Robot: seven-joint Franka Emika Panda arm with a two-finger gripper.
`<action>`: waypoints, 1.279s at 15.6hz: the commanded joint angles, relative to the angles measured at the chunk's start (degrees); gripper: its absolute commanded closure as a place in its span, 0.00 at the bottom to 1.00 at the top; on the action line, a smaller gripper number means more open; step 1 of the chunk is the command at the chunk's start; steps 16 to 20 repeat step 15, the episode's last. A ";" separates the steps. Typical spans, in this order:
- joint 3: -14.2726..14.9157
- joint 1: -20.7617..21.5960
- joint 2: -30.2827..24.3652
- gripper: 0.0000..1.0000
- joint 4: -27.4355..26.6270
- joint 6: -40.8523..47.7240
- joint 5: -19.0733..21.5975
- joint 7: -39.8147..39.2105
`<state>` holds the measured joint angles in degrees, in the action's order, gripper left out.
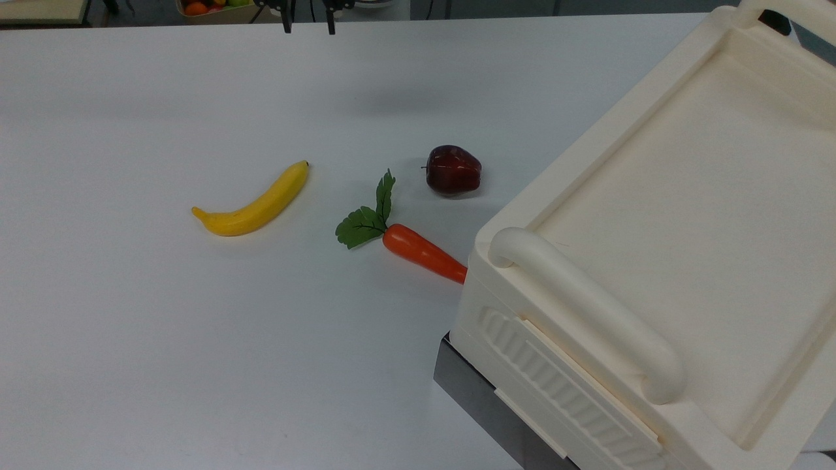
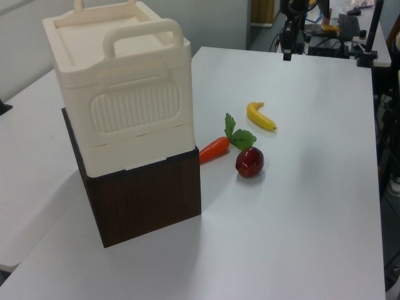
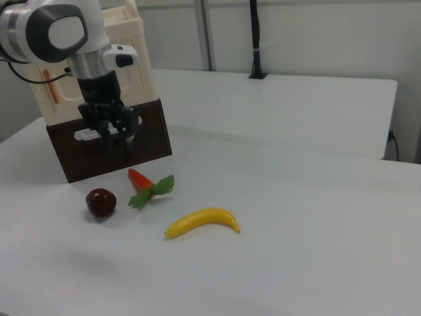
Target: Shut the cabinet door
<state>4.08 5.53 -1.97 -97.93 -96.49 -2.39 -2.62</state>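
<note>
At the far table edge in the top view, the gripper (image 1: pixel 307 25) hangs with its fingers spread apart, holding and touching nothing. Well apart from it, the cream cabinet (image 1: pixel 659 261) sits on a dark wooden box (image 2: pixel 147 200); whether the cabinet door is shut cannot be told. A carrot (image 1: pixel 423 252) lies near the cabinet's corner, with an apple (image 1: pixel 452 170) and banana (image 1: pixel 253 203) nearby. The right view shows the arm (image 3: pixel 59 29) before the cabinet.

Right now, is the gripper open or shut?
Open: on the gripper, two fingers stand well apart in the top view.
</note>
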 commanded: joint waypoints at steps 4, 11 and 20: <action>-0.48 -1.40 2.49 0.00 3.44 1.48 1.07 -1.25; -5.22 -6.06 6.19 0.00 7.85 2.71 0.99 -0.02; -5.14 -5.97 5.66 0.00 7.67 2.80 0.90 1.38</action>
